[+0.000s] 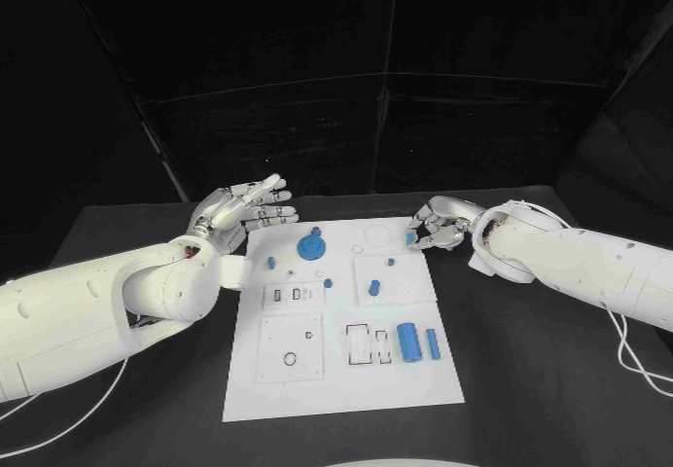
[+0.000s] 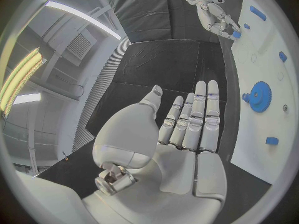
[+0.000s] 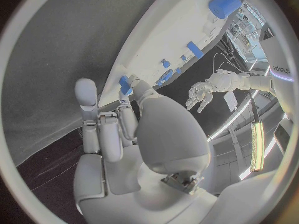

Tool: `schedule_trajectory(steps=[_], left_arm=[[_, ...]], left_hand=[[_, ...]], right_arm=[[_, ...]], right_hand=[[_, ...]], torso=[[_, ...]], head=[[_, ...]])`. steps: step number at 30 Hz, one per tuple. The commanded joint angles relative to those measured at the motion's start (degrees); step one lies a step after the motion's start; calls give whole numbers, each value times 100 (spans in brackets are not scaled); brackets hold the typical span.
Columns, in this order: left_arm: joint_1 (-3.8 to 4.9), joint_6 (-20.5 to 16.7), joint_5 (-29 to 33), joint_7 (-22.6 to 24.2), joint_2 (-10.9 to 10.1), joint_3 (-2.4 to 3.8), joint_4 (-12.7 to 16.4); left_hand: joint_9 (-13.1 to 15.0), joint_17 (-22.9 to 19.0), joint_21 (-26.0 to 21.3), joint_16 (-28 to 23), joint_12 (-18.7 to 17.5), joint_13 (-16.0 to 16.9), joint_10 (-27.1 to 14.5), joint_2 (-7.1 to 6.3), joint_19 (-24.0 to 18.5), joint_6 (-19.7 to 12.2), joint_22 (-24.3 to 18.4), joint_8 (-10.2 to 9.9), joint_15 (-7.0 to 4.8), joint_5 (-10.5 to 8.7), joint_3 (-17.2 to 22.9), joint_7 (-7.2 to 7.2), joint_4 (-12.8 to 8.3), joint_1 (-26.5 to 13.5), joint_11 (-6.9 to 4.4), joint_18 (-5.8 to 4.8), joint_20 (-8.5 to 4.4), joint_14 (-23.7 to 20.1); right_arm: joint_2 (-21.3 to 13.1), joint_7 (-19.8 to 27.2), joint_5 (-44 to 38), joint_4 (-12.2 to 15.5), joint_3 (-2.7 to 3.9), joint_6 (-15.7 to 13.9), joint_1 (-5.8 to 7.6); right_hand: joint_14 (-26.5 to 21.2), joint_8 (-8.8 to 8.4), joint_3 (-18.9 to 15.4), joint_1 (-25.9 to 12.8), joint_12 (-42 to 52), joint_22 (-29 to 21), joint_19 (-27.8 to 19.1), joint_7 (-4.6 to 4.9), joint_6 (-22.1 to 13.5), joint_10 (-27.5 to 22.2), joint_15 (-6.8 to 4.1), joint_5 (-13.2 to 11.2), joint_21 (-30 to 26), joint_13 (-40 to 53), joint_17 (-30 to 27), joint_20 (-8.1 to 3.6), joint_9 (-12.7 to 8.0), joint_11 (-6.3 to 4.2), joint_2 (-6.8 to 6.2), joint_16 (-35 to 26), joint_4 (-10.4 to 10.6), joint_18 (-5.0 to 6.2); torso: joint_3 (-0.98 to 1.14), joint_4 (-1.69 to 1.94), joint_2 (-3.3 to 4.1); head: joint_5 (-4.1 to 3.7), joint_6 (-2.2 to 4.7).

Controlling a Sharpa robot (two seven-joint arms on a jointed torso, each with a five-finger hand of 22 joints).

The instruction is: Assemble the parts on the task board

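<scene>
Parts lie on the task board [image 1: 343, 384], the white plate in the middle of the black table [image 1: 547, 389]. A blue gear [image 1: 311, 249] sits on the board toward 11 o'clock from its middle. Two blue cylinders lie side by side toward 4 o'clock: a fat one [image 1: 408, 342] and a thin one [image 1: 434, 343], close together but not touching. A small blue peg [image 1: 374, 287] lies near the middle of the board, and a tiny blue bit [image 1: 269, 263] sits near the board's edge at 10 o'clock.

The left hand [image 1: 241, 208] is up off the table, past the board's corner at 11 o'clock. Its fingers [image 2: 198, 115] are stretched out straight and side by side, and nothing is in it. In the left wrist view the gear [image 2: 259, 96] lies on the white board to the right of the fingers, not touching them.

The right hand [image 1: 437, 227] is at the board's far edge, at 1 o'clock. Its fingers are curled in, and a small blue part [image 1: 411, 237] sits between the thumb and a finger, not yet pinched. The right wrist view shows this blue part [image 3: 125, 84] at the fingertips, right by the board's edge. I cannot tell if the part touches the board.
</scene>
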Motion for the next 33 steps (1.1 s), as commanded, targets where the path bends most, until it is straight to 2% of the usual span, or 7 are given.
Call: schedule_trajectory(steps=[1,14,19,24,29,33], left_arm=[[5,61,-23,20,-2,2,-4],[5,61,-23,13,-3,2,-6],[5,52,-23,17,-6,2,-2],[6,34,-23,24,-19,2,8],[7,30,-23,27,-35,3,22],[10,25,-23,31,-64,3,44]], left_hand=[[6,-10,-46,-45,-20,-1,3,21,52,39,-13,-6,9,36,2,273,-33,16,-2,67,-4,36],[6,-10,-46,-45,-20,-1,3,21,52,39,-13,-6,9,36,2,273,-33,16,-2,67,-4,36],[6,-10,-47,-45,-20,-1,3,21,53,38,-13,-6,9,36,2,273,-33,16,-2,67,-4,36],[6,-10,-50,-47,-21,-2,2,23,54,38,-15,-6,10,36,3,273,-35,16,-2,67,-4,35],[6,-10,-50,-47,-21,-2,2,23,54,38,-15,-6,10,36,3,273,-35,16,-2,67,-4,35],[6,-10,-50,-48,-21,-2,2,23,54,41,-15,-6,10,36,3,273,-35,16,-2,67,-4,35]], right_arm=[[12,-23,-44,1,2,51,8],[19,-44,-48,-3,2,-35,7],[20,-49,-48,-2,2,-154,6],[11,-54,-48,21,2,-328,5],[-62,-85,-44,165,3,-534,6],[-191,-212,102,416,5,-608,11]], right_hand=[[467,33,45,2,38,17,7,-4,66,20,-53,-31,34,20,846,-44,4,-45,59,-2,-13,-41],[477,79,160,-16,81,59,40,-58,215,93,-96,-54,62,93,884,-83,-2,-96,165,10,-11,-48],[482,85,349,18,89,76,59,-88,279,120,-126,-317,73,118,908,-116,-17,-126,297,16,-37,-53],[489,87,465,36,96,99,75,-97,306,136,-135,-371,86,137,939,-127,-23,-135,346,26,-67,-58],[495,75,579,57,96,106,84,-96,303,143,-140,-373,91,145,968,-134,-32,-137,379,35,-104,-60],[497,57,632,43,87,110,89,-85,280,136,-136,-382,95,137,977,-134,-40,-130,384,37,-112,-62]], torso=[[2,4,0],[0,2,-2],[-1,9,-1],[-2,5,-1],[-5,-2,-6],[-17,4,-10]], head=[[-3,-6],[0,-16],[-3,-12],[5,0],[11,3],[-4,43]])
